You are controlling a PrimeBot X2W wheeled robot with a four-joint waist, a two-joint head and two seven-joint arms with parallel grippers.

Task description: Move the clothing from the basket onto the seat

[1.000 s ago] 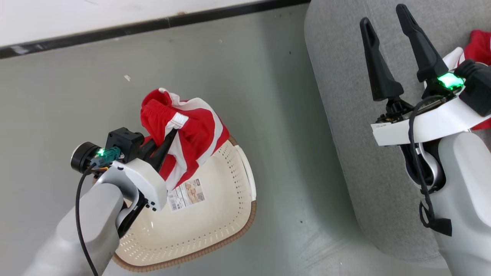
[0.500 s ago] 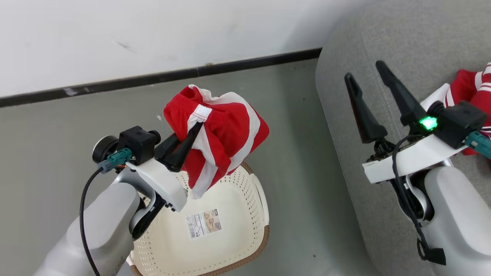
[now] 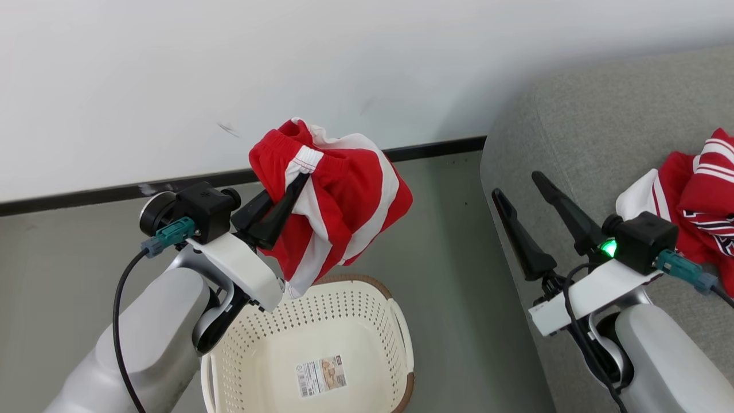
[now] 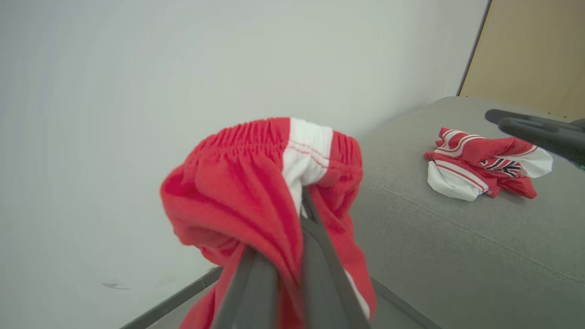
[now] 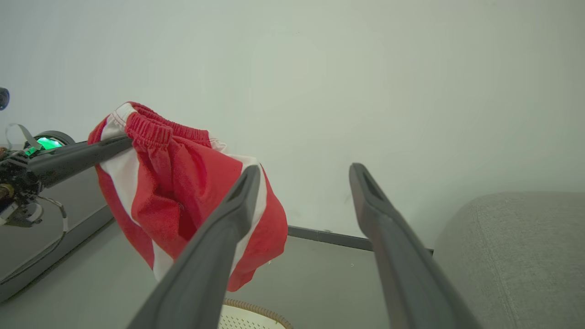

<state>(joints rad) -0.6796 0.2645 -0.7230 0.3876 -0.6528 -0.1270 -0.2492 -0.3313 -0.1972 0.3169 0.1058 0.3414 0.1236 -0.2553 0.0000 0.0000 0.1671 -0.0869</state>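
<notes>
On a smooth grey-green floor (image 3: 69, 275), against a plain white wall (image 3: 172, 69) edged by a dark baseboard (image 3: 436, 148), stand one basket (image 3: 269, 338) and one seat (image 3: 573, 132). The basket is an oval of cream perforated plastic with a brown woven-look rim and one printed label (image 3: 321, 376) on its bottom. The seat is a grey sofa of coarse fabric with rounded corners and a stitched seam.

Two pieces of clothing are in view, both soft red fabric with white stripes. The gathered garment (image 3: 344, 195), with a ribbed elastic waistband, hangs bunched in the air above the basket's far rim. The left gripper (image 3: 301, 180) has its two dark tapered fingers clamped together on the fabric just below that waistband. The crumpled garment (image 3: 694, 201) lies on the seat cushion, showing navy-and-white lettering.

The right gripper (image 3: 516, 184) hovers over the seat's near edge, its two fingers spread wide apart, clear of both garments. In the left wrist view, one flat tan panel (image 4: 530, 50) stands beyond the seat.
</notes>
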